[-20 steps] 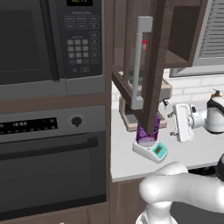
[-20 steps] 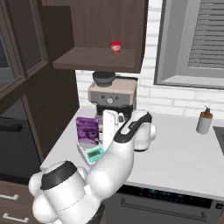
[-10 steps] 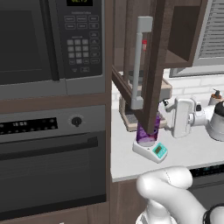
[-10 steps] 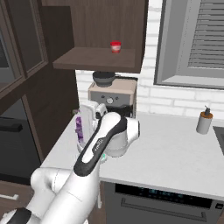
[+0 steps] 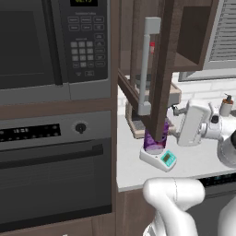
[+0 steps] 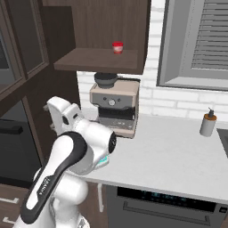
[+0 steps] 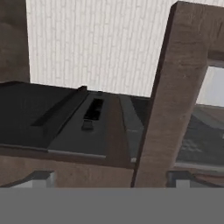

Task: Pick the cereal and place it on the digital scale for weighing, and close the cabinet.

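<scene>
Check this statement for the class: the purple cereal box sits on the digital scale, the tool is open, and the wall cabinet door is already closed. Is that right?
One part is wrong: the cabinet door is not closed; it stands open, swung out over the counter, as the left base view shows. The rest holds: the cereal sits on the digital scale, and the tool is open.

The cabinet (image 5: 162,69) door hides most of the cereal (image 5: 152,141).
</scene>
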Available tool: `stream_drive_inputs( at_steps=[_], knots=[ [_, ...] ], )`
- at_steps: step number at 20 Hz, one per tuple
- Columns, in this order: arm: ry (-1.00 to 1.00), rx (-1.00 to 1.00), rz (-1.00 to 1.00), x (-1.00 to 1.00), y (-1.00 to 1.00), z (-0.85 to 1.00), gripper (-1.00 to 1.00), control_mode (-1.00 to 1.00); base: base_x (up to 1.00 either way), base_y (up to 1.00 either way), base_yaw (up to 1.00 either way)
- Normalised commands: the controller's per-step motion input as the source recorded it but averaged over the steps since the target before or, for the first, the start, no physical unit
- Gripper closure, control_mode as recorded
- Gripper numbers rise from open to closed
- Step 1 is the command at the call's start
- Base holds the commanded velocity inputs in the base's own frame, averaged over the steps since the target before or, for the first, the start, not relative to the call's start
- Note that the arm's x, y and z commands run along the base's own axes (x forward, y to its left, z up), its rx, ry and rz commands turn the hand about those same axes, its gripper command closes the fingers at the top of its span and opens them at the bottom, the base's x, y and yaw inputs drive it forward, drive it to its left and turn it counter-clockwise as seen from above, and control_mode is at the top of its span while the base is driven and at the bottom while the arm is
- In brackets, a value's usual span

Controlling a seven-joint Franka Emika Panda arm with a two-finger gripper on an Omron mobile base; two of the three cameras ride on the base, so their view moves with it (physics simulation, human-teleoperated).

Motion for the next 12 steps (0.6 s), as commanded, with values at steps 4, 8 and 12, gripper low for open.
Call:
stream_drive_inputs(
  at_steps=[4, 8, 12],
  knots=[
    [-0.1, 0.02, -0.01, -0.87, 0.66, 0.4, -1.0, -1.0, 0.0, 0.0, 0.0],
    [-0.04, 0.06, 0.0, -0.86, 0.59, 0.39, -1.0, -1.0, 0.0, 0.0, 0.0],
    [-0.14, 0.12, -0.01, -0.97, 0.46, 0.22, -1.0, -1.0, 0.0, 0.0, 0.0]
  ],
)
